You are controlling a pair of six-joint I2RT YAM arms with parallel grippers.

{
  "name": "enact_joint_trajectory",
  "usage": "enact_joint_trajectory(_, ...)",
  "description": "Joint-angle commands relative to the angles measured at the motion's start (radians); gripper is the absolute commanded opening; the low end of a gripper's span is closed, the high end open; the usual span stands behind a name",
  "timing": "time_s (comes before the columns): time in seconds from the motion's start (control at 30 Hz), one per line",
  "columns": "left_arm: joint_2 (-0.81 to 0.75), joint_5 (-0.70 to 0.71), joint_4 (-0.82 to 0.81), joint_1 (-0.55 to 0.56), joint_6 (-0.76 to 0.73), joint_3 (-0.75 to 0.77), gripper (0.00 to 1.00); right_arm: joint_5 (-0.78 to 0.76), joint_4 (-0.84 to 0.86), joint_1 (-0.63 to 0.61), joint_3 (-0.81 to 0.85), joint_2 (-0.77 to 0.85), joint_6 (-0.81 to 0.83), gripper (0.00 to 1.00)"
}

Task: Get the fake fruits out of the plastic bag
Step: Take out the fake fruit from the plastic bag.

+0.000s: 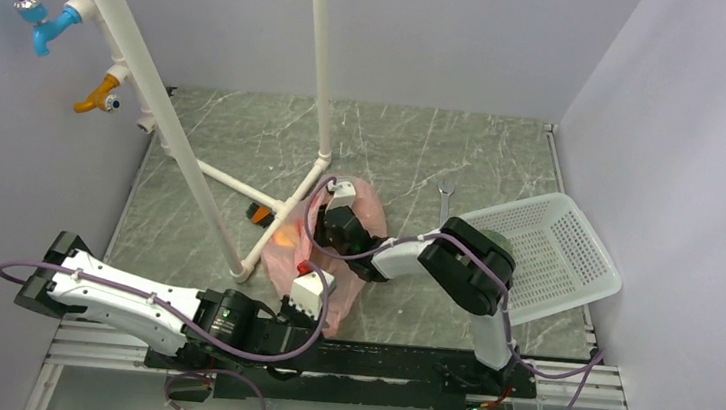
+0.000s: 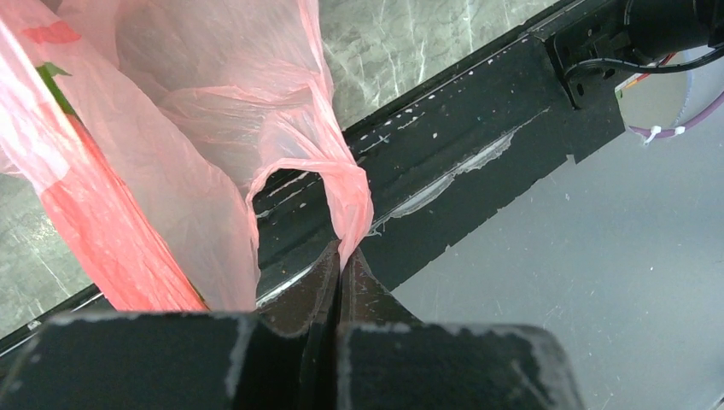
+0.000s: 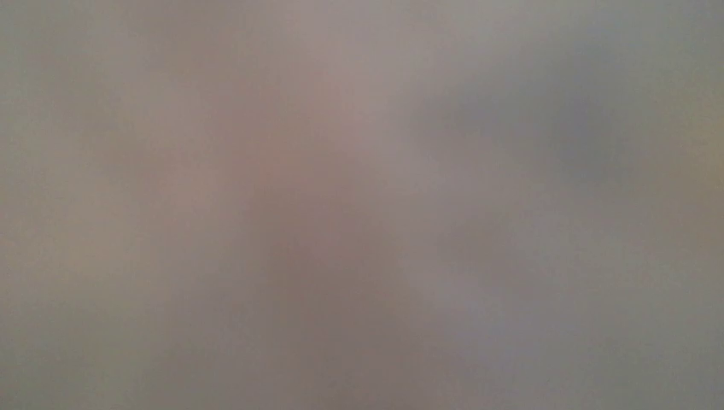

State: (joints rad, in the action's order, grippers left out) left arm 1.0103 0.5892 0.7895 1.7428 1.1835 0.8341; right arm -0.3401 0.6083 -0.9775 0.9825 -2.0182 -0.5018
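Observation:
The pink plastic bag point(image 1: 371, 209) lies crumpled in the middle of the floor, by the foot of the pipe frame. In the left wrist view the bag point(image 2: 196, 128) fills the upper left, and its twisted loop handle runs down into my left gripper point(image 2: 343, 256), which is shut on it. That left gripper point(image 1: 320, 321) sits at the bag's near edge. My right gripper point(image 1: 328, 230) is pushed into the bag from the right, its fingers hidden by the film. The right wrist view is a grey-pink blur. The fake fruits still in the bag are hidden, apart from an orange patch point(image 1: 285, 239) glowing through the film.
A white mesh basket point(image 1: 555, 254) stands tilted at the right. A white pipe frame point(image 1: 326, 81) rises just behind the bag, an orange-and-black brush point(image 1: 260, 215) at its foot. A wrench point(image 1: 443, 198) lies beyond the right arm. A black rail point(image 1: 404, 365) runs along the near edge.

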Motion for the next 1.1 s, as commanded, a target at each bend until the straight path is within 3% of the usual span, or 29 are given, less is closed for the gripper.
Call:
enact_joint_trajectory(0.0,0.011,0.012,-0.012,0.008,0.034,0.019,0.00,0.085,-0.100,-0.004,0.005,0.101,0.028,0.16)
enact_joint_trajectory(0.17,0.007,0.050,0.037,0.009,0.043,0.041,0.00,0.175,-0.232,-0.012,-0.070,0.264,0.035,0.00)
enact_joint_trajectory(0.7,-0.107,0.093,0.050,0.010,0.057,-0.027,0.00,0.592,-0.550,-0.026,-0.303,0.789,0.044,0.00)
enact_joint_trajectory(1.07,-0.083,0.074,-0.009,0.009,0.057,-0.063,0.00,0.779,-0.572,-0.018,-0.112,0.957,-0.045,0.00)
